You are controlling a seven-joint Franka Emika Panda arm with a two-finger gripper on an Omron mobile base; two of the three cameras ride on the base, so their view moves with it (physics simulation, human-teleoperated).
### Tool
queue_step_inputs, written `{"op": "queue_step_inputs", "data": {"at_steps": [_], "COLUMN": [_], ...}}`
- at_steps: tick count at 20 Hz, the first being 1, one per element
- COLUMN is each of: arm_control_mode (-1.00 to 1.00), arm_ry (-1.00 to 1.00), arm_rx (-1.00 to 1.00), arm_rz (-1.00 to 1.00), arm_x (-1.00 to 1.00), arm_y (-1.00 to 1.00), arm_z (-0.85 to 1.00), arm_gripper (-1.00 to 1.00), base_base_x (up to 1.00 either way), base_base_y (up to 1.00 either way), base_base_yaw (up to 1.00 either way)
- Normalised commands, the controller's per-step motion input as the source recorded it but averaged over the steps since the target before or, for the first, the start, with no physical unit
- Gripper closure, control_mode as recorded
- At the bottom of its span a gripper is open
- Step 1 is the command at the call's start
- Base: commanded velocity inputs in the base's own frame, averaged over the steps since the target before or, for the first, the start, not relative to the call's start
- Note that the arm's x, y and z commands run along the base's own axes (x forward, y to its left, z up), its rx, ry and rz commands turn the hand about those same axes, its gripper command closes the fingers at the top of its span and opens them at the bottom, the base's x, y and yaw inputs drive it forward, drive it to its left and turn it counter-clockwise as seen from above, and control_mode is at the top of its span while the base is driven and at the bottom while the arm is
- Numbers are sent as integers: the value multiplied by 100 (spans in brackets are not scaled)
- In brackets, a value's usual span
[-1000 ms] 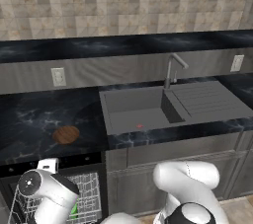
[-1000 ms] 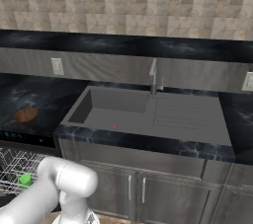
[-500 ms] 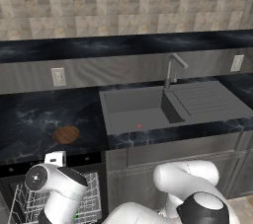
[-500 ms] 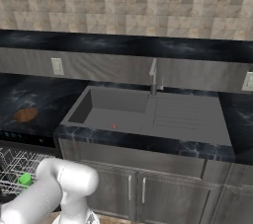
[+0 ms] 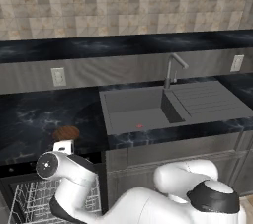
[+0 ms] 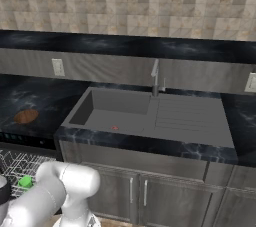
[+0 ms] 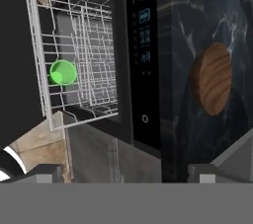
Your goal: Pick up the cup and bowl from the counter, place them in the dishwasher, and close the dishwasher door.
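Note:
The green cup (image 7: 63, 72) stands in the dishwasher's white wire rack (image 7: 94, 35), which is pulled out below the black control strip (image 7: 143, 45). The right base view also shows the cup (image 6: 25, 182) in the rack. The wood-coloured bowl (image 7: 211, 86) lies on the black marble counter (image 7: 197, 11), just behind the strip. It also appears as the bowl (image 5: 65, 132) and the bowl (image 6: 26, 116) in the base views. My gripper (image 7: 128, 176) hovers above the dishwasher's front edge, open, with nothing between its fingertips (image 7: 42, 172).
A grey sink basin (image 5: 143, 112) with a tap (image 5: 171, 70) and a drainboard sits to the right of the dishwasher. Grey cabinets (image 6: 150, 191) run below it. A wall socket (image 5: 58, 76) is behind the bowl. My arm's white elbow (image 5: 54, 166) hangs over the rack.
My arm has lifted up and slightly right, away from the rack and toward the counter edge. The cup stays in the rack and the bowl has not moved.

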Motion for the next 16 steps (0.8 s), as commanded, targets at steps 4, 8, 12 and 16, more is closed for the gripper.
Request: {"op": "queue_step_inputs", "data": {"at_steps": [4, 8, 12, 16], "arm_control_mode": [-100, -100, -100, -100], "arm_ry": [0, 0, 0, 0], "arm_rx": [0, 0, 0, 0], "arm_rz": [0, 0, 0, 0], "arm_x": [40, 49, 44, 35], "arm_y": [-23, -18, -3, 0], "arm_z": [21, 11, 2, 0], "arm_gripper": [-100, -100, -100, -100], "base_base_x": [0, 0, 0, 0], "base_base_y": [0, 0, 0, 0], "base_base_yaw": [0, 0, 0, 0]}}
